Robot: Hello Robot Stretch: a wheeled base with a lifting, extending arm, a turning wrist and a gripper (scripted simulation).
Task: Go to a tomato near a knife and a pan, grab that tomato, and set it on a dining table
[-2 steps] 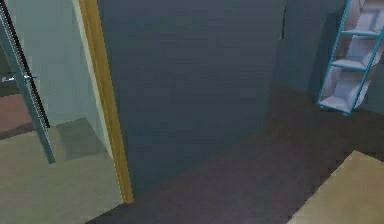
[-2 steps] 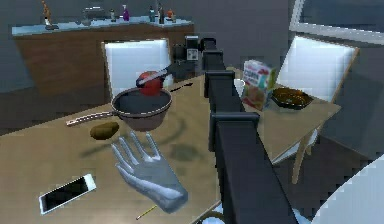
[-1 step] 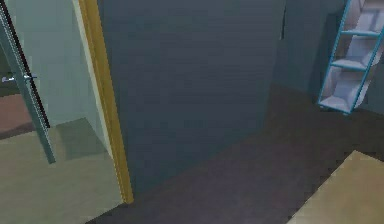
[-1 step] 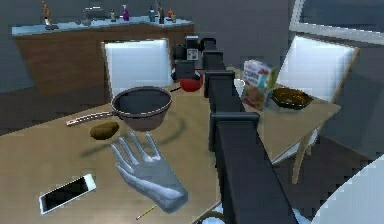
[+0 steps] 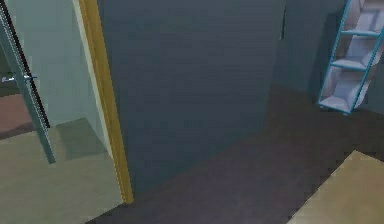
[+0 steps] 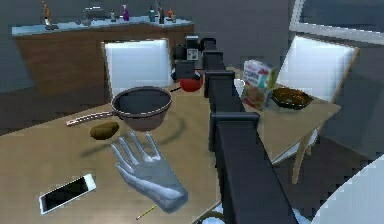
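Wooden dining table (image 6: 310,125) carries a dark bowl (image 6: 142,105) and a phone (image 6: 67,193); whether the jaws hold anything cannot be told.

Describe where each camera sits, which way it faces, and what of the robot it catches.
Forward view: on the robot, facing ahead and slightly down at a dark wall, wooden door frame and blue-edged shelf unit; own body: none.
Arm side view: on the robot's body, facing out sideways over a wooden table; the dark arm and claw show.
Shared: possibly the table, if the tan corner at the forward view's lower right is its edge.
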